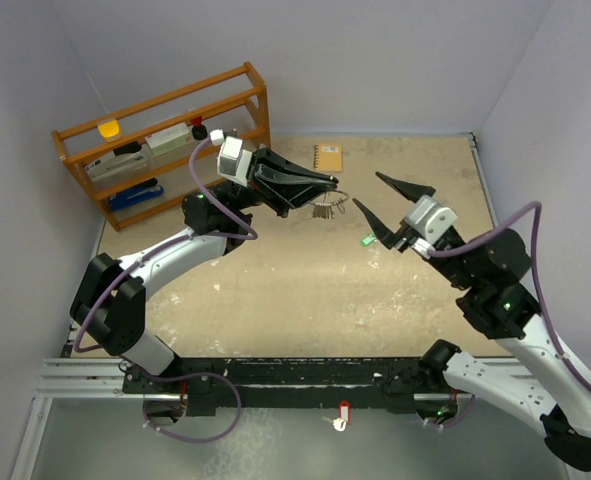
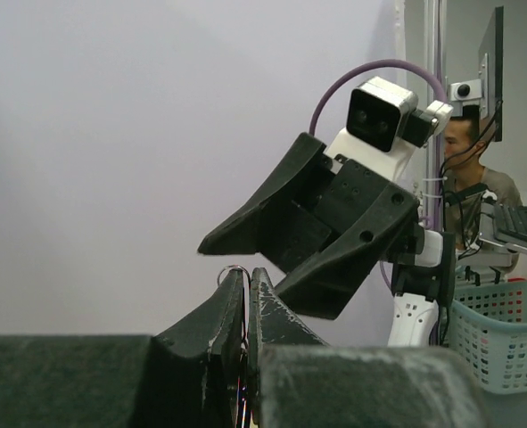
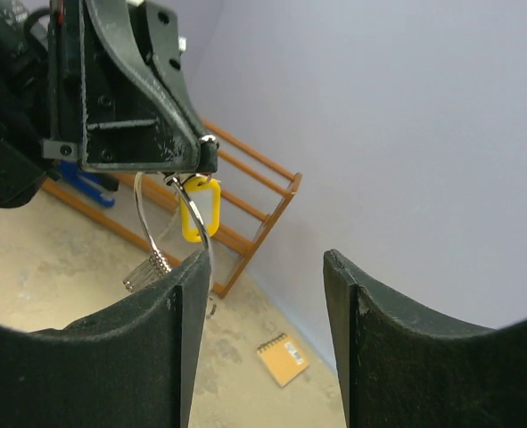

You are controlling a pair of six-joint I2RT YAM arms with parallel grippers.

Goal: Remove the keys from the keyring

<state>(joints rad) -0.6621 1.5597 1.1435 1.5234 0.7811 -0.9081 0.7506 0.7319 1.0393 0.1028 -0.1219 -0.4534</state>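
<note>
now | left fingers (image 1: 320, 183) clamped on keyring (image 1: 329, 204) | right fingers (image 1: 400, 185) spread, empty, beside it

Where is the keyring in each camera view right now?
Top external: the keyring is at centre, hanging from the left gripper.
Left wrist: low centre, a sliver of its loop shows above the pinched fingertips.
Right wrist: upper left, its wire dangles under that gripper.
Shared landmark: the left gripper's tip, seen in all three.

keys (image 1: 322, 211) too small, keyring (image 1: 341, 197) part-hidden
</note>
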